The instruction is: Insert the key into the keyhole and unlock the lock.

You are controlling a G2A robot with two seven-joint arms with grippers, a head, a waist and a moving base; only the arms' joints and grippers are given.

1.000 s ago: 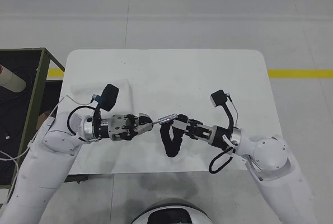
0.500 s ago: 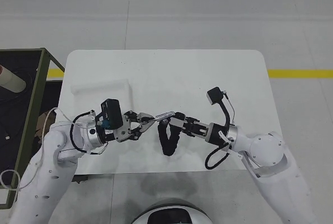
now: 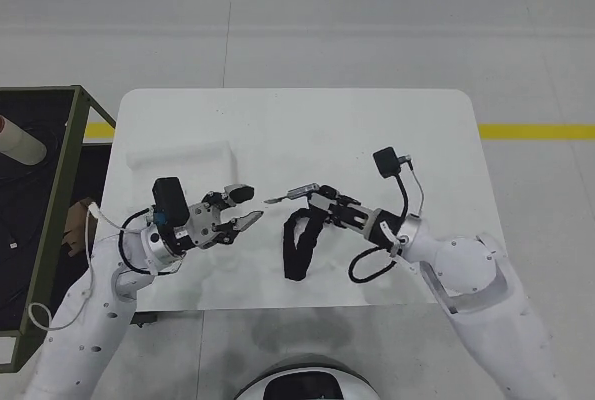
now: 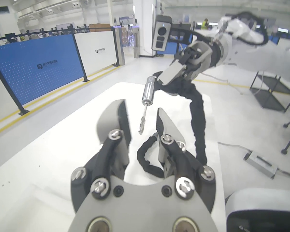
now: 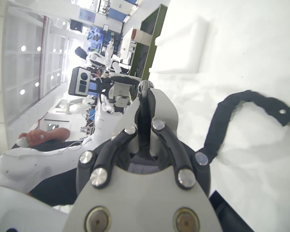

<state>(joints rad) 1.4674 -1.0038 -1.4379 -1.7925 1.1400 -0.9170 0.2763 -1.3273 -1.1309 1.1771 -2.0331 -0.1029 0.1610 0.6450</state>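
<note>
Key (image 4: 143, 121) sits in the keyhole of the lock's silver barrel (image 4: 148, 90), which the right gripper (image 3: 315, 195) pinches above the white table (image 3: 377, 120); the black cable (image 3: 297, 245) droops to the tabletop. From the right wrist camera, the gripper's fingers hide nearly all of the barrel and key, and the cable's far end is cut off. Left gripper (image 3: 242, 207), closed up against the key half a second earlier, now stands spread and drawn back, just clear of it.

Pale floor (image 3: 377, 40), yellow line (image 3: 547, 131), blue barrier (image 4: 36, 73)
</note>
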